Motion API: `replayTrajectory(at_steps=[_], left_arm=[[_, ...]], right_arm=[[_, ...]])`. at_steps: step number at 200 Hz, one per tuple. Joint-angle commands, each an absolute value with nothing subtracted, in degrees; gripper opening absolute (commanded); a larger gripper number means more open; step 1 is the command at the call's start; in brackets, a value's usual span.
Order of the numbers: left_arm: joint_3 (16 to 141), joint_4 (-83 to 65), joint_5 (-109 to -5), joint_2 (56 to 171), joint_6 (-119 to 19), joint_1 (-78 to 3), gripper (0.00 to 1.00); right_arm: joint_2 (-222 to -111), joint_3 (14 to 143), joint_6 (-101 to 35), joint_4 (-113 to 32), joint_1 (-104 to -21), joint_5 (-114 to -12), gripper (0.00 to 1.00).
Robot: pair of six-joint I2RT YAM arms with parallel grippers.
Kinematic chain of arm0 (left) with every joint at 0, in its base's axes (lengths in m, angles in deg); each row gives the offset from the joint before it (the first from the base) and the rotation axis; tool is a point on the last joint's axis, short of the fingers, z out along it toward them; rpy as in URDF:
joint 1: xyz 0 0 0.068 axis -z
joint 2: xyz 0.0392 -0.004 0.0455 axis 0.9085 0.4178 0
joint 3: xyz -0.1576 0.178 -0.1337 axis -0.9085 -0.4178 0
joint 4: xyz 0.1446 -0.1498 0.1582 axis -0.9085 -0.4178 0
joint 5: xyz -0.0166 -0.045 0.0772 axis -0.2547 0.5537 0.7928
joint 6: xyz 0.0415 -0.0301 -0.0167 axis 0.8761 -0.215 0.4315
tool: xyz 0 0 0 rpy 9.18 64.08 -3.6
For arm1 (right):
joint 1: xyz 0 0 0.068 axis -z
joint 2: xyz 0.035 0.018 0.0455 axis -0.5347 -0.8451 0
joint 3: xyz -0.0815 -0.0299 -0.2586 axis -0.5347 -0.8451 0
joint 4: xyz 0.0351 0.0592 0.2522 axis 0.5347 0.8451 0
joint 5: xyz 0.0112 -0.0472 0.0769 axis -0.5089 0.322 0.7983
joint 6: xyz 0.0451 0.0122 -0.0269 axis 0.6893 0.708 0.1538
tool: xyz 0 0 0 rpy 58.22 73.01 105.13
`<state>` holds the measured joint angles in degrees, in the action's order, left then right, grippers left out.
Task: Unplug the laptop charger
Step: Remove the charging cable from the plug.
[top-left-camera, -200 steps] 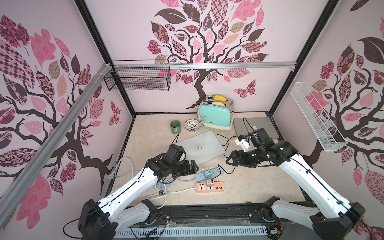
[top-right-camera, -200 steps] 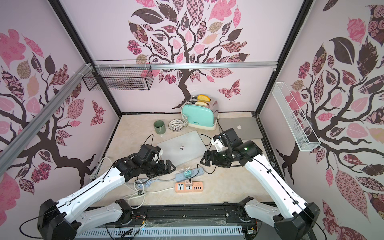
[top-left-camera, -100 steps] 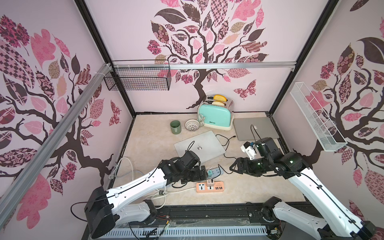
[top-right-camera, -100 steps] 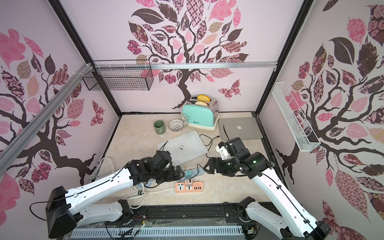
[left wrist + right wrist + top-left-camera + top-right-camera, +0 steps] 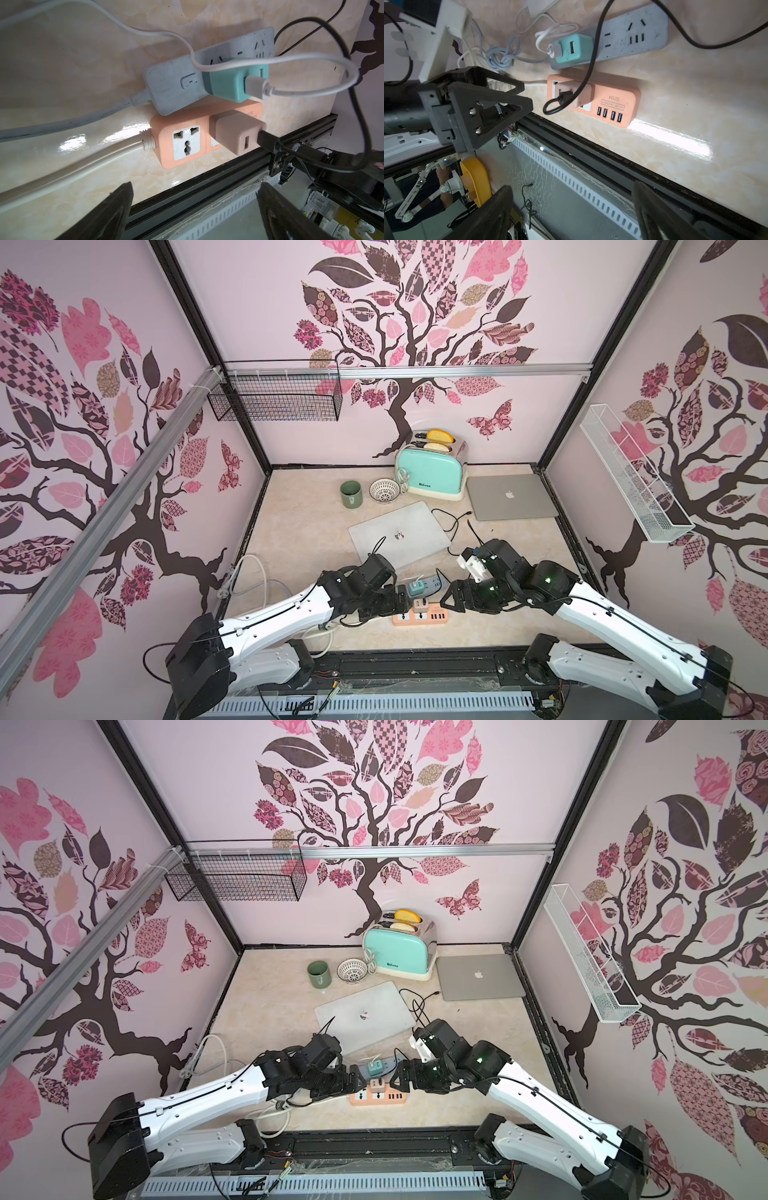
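Arms have both dropped toward the near edge over the last second. My left gripper (image 5: 402, 600) and right gripper (image 5: 447, 600) now face each other across the orange power strip (image 5: 434, 617), jaws wide, holding nothing. So the reach is still going on and the grasp is yet to come. The top views show the beige charger (image 5: 420, 605) only as a small block between them. My left wrist view shows it seated in the strip, black cable (image 5: 353, 104) leaving it, probably for the silver laptop (image 5: 399, 537). The right wrist view adds the teal charger (image 5: 571, 52) on the grey strip (image 5: 633, 41) just beyond.
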<state>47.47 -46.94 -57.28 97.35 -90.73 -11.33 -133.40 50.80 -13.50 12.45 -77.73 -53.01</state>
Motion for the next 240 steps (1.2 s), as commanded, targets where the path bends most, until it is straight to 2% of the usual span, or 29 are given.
replayTrajectory(at_steps=[1, 50, 71, 98, 139, 171, 240], left_arm=[[46.3, -42.4, -58.1, 97.5, -91.9, -10.9, 0.93], [46.8, -38.4, -58.9, 100.4, -92.1, -10.6, 0.86], [46.4, -37.1, -59.0, 101.0, -91.9, -10.5, 0.82], [45.9, -35.6, -58.6, 101.5, -92.3, -10.5, 0.8], [45.9, -35.3, -58.4, 102.1, -90.7, -10.5, 0.8], [45.1, -34.0, -58.7, 103.5, -90.4, -10.5, 0.78], [45.4, -34.5, -57.2, 105.7, -90.3, -10.5, 0.74]], right_arm=[[-135.4, 50.7, -11.5, 5.9, -78.5, -55.8, 0.9], [-142.1, 52.1, -12.2, -1.2, -79.1, -55.2, 0.85], [-144.7, 52.5, -11.5, -3.3, -79.6, -55.7, 0.8], [-147.1, 52.9, -12.1, -4.2, -80.0, -56.8, 0.72], [-150.3, 54.2, -12.4, -3.6, -80.2, -57.0, 0.67], [-150.5, 54.6, -11.7, -3.1, -80.4, -59.5, 0.49], [-151.5, 55.4, -11.5, -2.1, -81.1, -60.5, 0.44]])
